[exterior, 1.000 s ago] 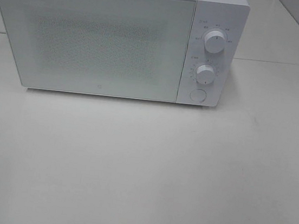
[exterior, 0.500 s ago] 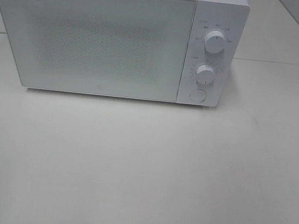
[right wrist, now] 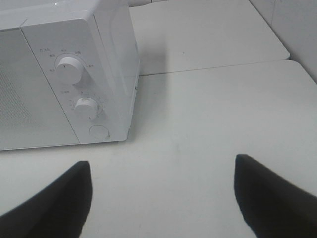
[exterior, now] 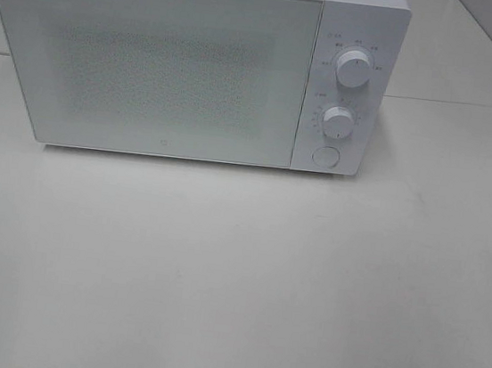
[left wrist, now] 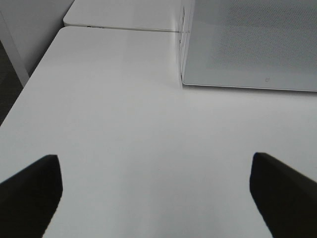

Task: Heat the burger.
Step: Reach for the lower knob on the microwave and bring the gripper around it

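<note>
The burger shows in no view. It is not on the bench (exterior: 234,281) in front of the microwave (exterior: 365,19), nor in either tool. The door (exterior: 152,69) is shut and its speckled window lets nothing through, so I cannot tell whether the burger sits inside.

To the right of the door are the upper knob (exterior: 353,71), the lower knob (exterior: 336,121) and a round button (exterior: 324,156) beneath them, with nothing touching them.

The left tool (left wrist: 153,198) hangs over bare bench near the microwave's left front corner, its jaws spread wide and empty. The right tool (right wrist: 163,193) faces the control panel from a little way off, its jaws also wide apart and holding nothing.

Over the last second nothing but the right tool has shifted: the door, the knobs and the bench look the same. I judge this a move of the right tool, either before the door is opened or before a knob is set.
</note>
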Robot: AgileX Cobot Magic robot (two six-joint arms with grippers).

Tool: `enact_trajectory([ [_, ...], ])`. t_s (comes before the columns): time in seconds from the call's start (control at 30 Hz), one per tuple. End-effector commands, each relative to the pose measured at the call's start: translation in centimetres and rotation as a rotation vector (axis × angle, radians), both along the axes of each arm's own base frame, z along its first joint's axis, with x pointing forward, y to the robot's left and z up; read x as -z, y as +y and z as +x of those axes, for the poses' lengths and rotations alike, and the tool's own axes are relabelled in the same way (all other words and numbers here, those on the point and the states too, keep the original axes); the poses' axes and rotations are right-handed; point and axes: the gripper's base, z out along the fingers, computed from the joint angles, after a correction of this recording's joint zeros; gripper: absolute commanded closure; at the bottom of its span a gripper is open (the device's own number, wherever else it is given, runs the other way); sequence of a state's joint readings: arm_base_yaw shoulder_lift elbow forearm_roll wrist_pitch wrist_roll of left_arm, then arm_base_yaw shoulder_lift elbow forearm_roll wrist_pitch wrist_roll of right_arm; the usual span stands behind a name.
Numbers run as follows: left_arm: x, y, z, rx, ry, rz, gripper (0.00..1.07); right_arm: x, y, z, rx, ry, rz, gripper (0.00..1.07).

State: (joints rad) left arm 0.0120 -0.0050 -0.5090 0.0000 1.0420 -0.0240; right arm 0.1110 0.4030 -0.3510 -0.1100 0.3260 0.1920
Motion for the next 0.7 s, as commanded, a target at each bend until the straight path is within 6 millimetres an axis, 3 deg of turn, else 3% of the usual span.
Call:
enact_trajectory([
  [0.03, 0.1, 0.0, -0.3, -0.005, -0.022, 0.005, 0.08, 0.2, 0.1, 0.9, 0.001, -0.039, 0.013, 0.34],
  [0.1, 0.1, 0.0, -0.3, -0.005, -0.022, 0.005, 0.08, 0.6, 0.4, 2.5, -0.011, -0.044, 0.015, 0.34],
  [0.3, 0.1, 0.0, -0.3, -0.005, -0.022, 0.005, 0.09, 1.0, 0.6, 4.1, -0.022, -0.041, 0.017, 0.34],
  [0.37, 0.1, 0.0, -0.3, -0.005, -0.022, 0.005, 0.09, 1.5, 0.9, 5.7, -0.033, -0.043, 0.021, 0.34],
  [0.7, 0.1, 0.0, -0.3, -0.005, -0.022, 0.005, 0.09, 2.9, 1.6, 9.2, -0.073, -0.089, 0.005, 0.34],
])
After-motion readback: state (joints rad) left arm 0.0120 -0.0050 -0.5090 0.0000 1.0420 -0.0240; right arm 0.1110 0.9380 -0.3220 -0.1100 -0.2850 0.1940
